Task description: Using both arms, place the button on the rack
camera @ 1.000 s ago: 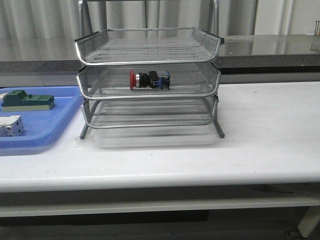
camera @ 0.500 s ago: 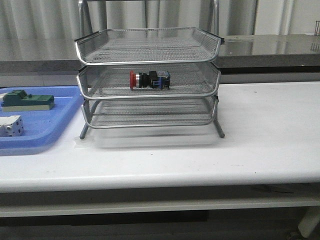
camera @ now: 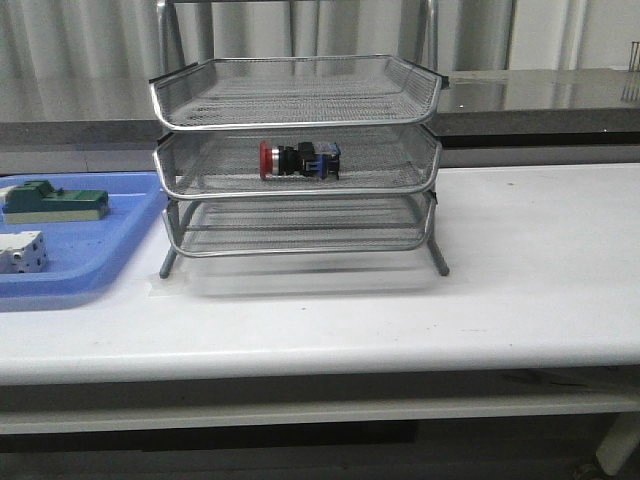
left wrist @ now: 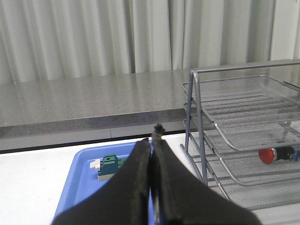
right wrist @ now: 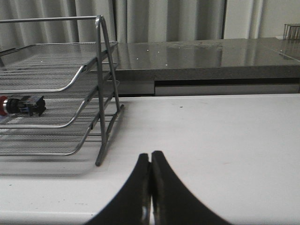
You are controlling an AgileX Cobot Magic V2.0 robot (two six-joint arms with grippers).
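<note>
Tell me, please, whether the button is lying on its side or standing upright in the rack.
On its side: the button lies lengthwise in the rack's middle tray, red head pointing left.

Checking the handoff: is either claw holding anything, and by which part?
Nothing: left claw and right claw are shut empty; red-headed push-button lies in the rack.

On my left sits a blue tray (camera: 95, 262) on the white table (camera: 520, 260), holding a green block (camera: 55, 202) and, nearer me, a white block (camera: 22, 251).
</note>
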